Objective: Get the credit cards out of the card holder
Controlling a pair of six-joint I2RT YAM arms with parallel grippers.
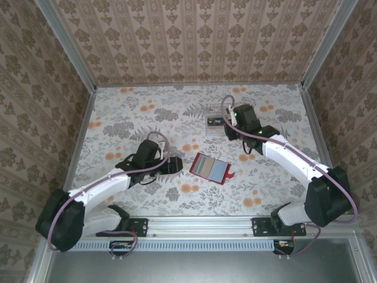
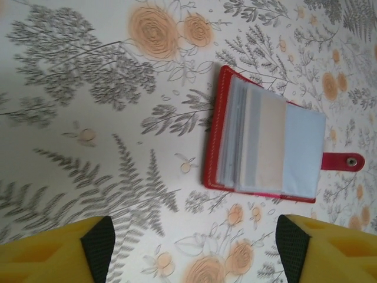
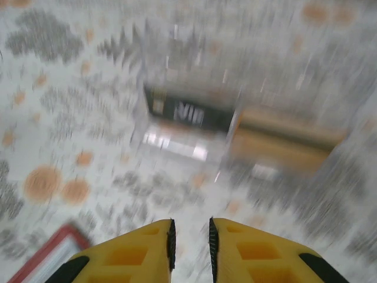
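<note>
Left gripper (image 2: 194, 244) fingers wide apart, empty; right gripper (image 3: 190, 236) fingers nearly together, nothing between.
Card holder (image 2: 265, 147) lies open on the floral table (image 1: 118, 112), just ahead of left gripper. 2 blurred cards (image 3: 194, 115), dark and tan, lie ahead of right gripper.

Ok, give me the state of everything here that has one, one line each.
card holder: open, lying flat on the table, closing tab unfastened.
left gripper: open, empty, over the table beside the holder.
right gripper: nearly shut, nothing held.
cards: out of the holder, lying in a clear plastic tray beyond the right gripper; blurred.
</note>
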